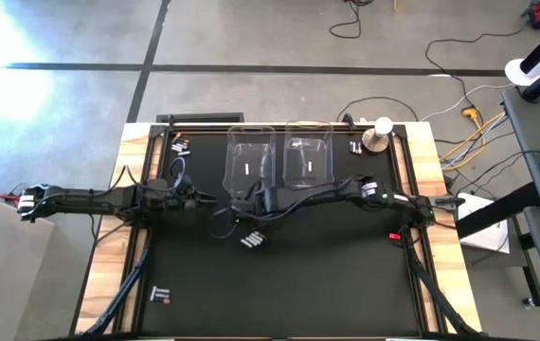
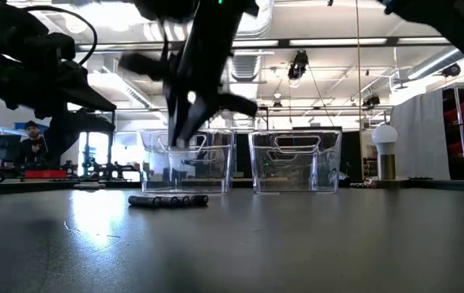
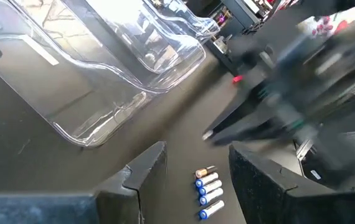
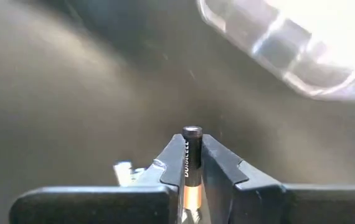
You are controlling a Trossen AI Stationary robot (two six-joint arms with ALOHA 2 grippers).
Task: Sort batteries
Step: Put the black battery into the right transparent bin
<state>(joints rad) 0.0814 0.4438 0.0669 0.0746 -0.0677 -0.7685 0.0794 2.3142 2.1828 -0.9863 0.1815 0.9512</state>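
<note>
— Black right gripper (image 4: 191, 163) clamping one battery (image 4: 190, 155), hovering centre frame by left bin (image 1: 249, 169).
— Left gripper (image 3: 193, 171) gaping, holding nothing; row of batteries (image 3: 207, 192) lying below centre.

Black-and-copper battery (image 4: 191, 163); white, blue-ended batteries (image 3: 207, 192); black table mat (image 1: 327, 275)

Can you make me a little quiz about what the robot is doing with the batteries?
1. True or false: the right gripper is shut on a dark copper-ended battery.
2. How many clear plastic bins stand on the black table? A) one B) two C) four
3. Fill in: the left gripper looks down on a row of white ____.

Key: 1 true. 2 B. 3 batteries.
</note>
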